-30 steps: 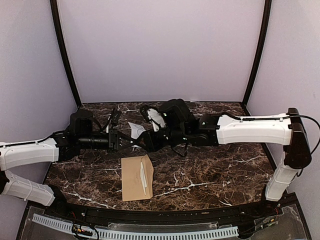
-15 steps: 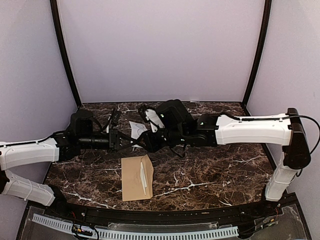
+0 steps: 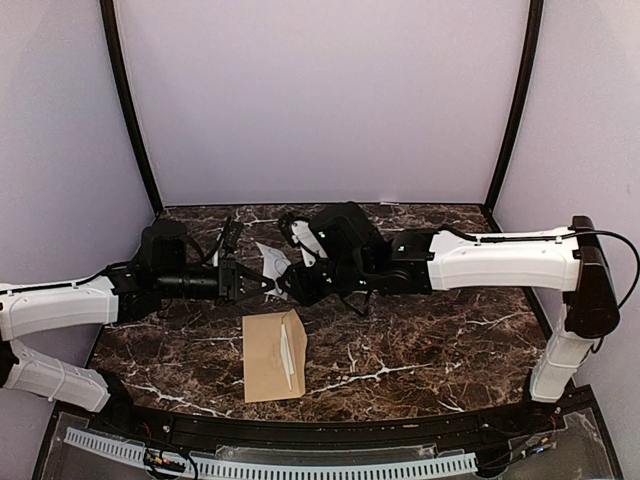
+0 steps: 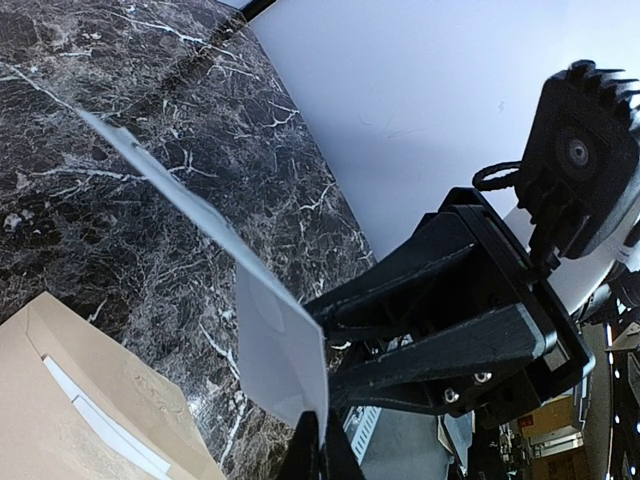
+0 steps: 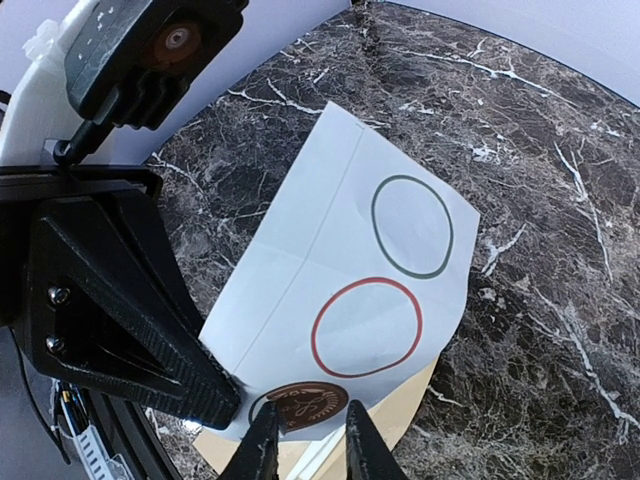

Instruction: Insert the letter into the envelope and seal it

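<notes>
letter (image 5: 345,270): gripped by both fingers, edge-on | envelope (image 3: 274,355): corner cut off

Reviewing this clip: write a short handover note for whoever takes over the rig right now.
Left gripper: shut on the white paper sheet with printed circles, held above the table.
Right gripper: fingers straddle the same sheet's edge; grip cannot be told.
Long tan kraft paper envelope: flat on the dark marble table, flap open, white strip showing.
Done: sheet lifted.
Left: slide it into the envelope, seal the flap.

Tan envelope (image 3: 274,355), white letter (image 5: 345,275) with green, red, perhaps brown circles, black white-veined marble table (image 3: 430,345)
</notes>
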Robot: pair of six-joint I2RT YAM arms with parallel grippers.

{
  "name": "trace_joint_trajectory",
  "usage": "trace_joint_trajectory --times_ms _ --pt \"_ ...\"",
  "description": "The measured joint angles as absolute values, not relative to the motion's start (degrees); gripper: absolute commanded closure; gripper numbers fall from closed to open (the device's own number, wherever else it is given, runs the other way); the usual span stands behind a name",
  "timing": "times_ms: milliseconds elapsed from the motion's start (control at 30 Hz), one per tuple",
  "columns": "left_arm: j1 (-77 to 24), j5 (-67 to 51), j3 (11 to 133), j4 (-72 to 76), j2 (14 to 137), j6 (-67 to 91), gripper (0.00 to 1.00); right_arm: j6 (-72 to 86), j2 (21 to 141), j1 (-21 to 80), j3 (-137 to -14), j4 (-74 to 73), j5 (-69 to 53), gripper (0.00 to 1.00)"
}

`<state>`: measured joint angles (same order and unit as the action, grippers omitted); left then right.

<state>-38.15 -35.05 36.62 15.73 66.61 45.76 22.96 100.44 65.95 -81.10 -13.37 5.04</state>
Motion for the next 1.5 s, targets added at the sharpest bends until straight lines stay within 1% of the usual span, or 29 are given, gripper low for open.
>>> trace_joint_trajectory --times_ms 167,267,667,1067,1100,1233,1267,1367,1500 --pt "-38.2 -35.0 36.6 15.7 66.6 45.8 1.0 23.0 100.4 66.0 -81.1 -13.3 5.4 0.96" --pt "-38.2 -35.0 36.6 15.7 66.6 45.8 1.0 23.0 100.4 66.0 -81.1 -13.3 5.1 1.0" --pt "-38.2 -34.3 36.6 15.7 66.6 45.9 1.0 23.4 98.5 66.0 -77.2 -7.8 1.5 1.0" --pt "-38.2 -31.7 36.6 13.8 66.6 46.5 1.0 25.2 97.0 65.9 -76.4 -9.0 8.8 1.0" --pt "-38.2 -31.6 36.6 13.7 66.6 46.6 1.0 25.2 96.8 65.9 -76.2 -8.9 8.5 0.98" --pt "-38.2 -31.2 36.6 13.5 66.6 46.8 1.0 24.4 96.4 65.8 -75.5 -8.4 5.4 0.78" --pt "-38.2 -31.1 36.6 13.5 66.6 46.8 1.0 24.1 96.4 65.8 -75.5 -8.4 4.9 0.75" --pt "-38.2 -31.0 36.6 13.5 66.6 46.9 1.0 23.6 96.4 65.9 -75.5 -8.4 3.6 0.7" --pt "-38.2 -31.0 36.6 13.6 66.6 47.2 1.0 22.8 97.4 66.1 -76.7 -9.6 3.2 0.68"
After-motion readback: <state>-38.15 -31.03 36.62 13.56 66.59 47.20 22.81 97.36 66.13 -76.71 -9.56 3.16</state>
